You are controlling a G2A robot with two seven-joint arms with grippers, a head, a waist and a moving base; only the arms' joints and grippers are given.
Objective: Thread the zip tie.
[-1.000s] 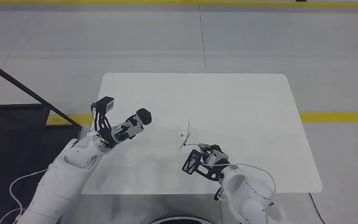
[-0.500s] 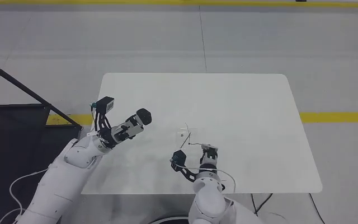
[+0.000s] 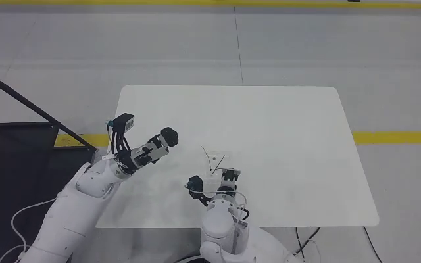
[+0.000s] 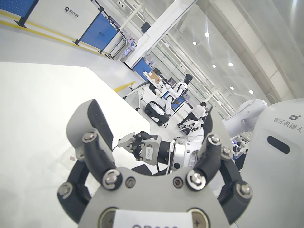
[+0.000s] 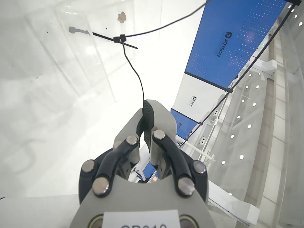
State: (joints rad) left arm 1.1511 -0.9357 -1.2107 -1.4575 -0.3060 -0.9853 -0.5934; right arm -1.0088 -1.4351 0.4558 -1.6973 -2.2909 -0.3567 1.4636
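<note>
Right gripper [image 5: 146,106] clenched here, pads pinching the thin strap of the black zip tie [image 5: 120,39] a little way back from its locking head. In the top view that pinch sits at lower centre of the frame, near the front edge of the white table [image 3: 296,125]. The head hangs right in front of the clear acrylic stand [image 5: 106,8], and a long length of strap runs on past it, so I judge the tail is already through and this step is the draw.

To do it well, I pull straight along the strap's own line, slow and even, with no twist at my wrist. I keep the pinch firm so the strap cannot slide between the pads, and I watch that the light stand does not tip or drag.

Left gripper [image 4: 152,110] is released, jaws wide, holding nothing. It hovers at left centre of the top view, well apart from the tie.

The count: more than one zip tie, with two small heads close together that I can make out, one clear stand, one table, and two grippers, one closed and one open
</note>
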